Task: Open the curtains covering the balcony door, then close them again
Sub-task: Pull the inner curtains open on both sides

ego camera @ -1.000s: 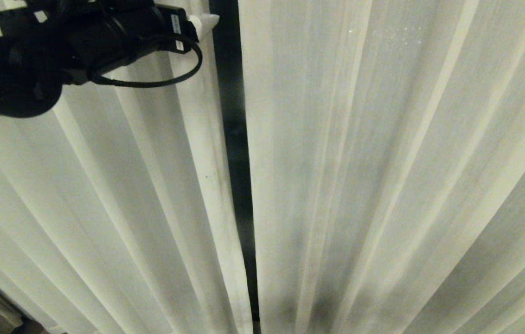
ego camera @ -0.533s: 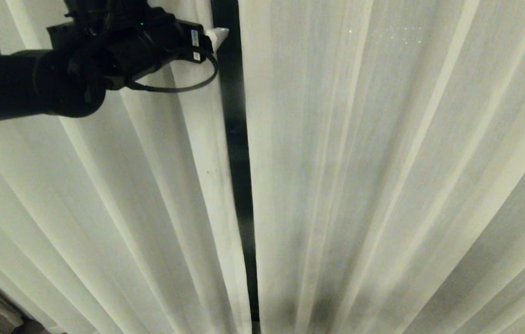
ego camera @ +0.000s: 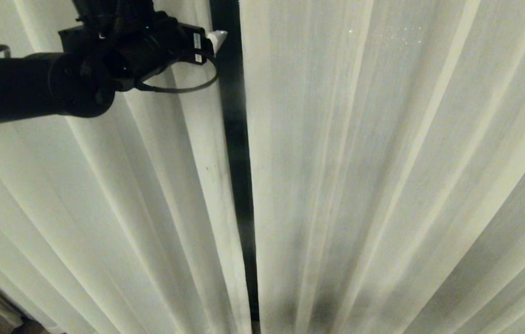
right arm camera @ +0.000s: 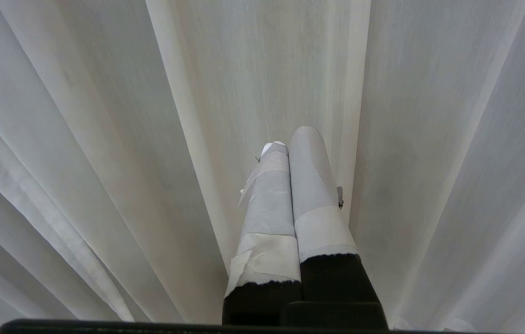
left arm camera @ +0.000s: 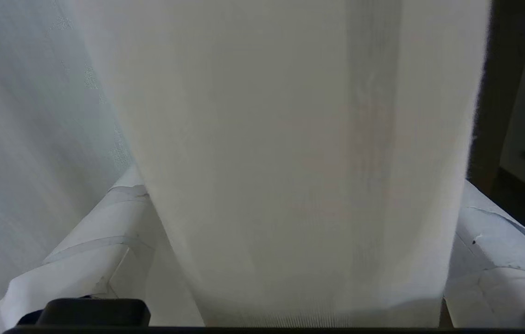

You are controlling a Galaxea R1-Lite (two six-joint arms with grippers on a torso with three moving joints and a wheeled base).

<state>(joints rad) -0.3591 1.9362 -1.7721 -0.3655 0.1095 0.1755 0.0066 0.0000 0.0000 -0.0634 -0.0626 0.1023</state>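
Pale pleated fabric across the whole background, dimly lit from behind. Curtains drawn nearly shut over the balcony door, with only a thin dark strip of its frame showing between the two panels. Left panel hanging with its inner edge right along that strip.

Left gripper raised high at that inner edge, jaws spread wide. Taped fingers straddling the edge fold, cloth between them but not yet pinched. Right gripper parked facing a stretch of pleats, fingers pressed together on nothing, apparently apart from the fabric.

Reads as the instant before the first grasp, with no opening begun.

Possible trouble from here:
- Closing on too shallow a bite. Catches only the outermost hem of a thin, smooth weave, and probably slips free as soon as the sideways pull starts.
- Reaching too deep before closing. Risks driving the far finger against the door frame or the pane behind. Impossible to tell how near that finger sits to either.
- Dragging downward instead of straight along the rail. Loads the hanging points above, all out of view, and could jam the panel rather than slide it.
- Snagging the loose cable loop under the wrist on a pleat while sweeping toward the left panel's outer side.
- Pinching a single fold only. Leaves the rest of the panel bunched over the door.
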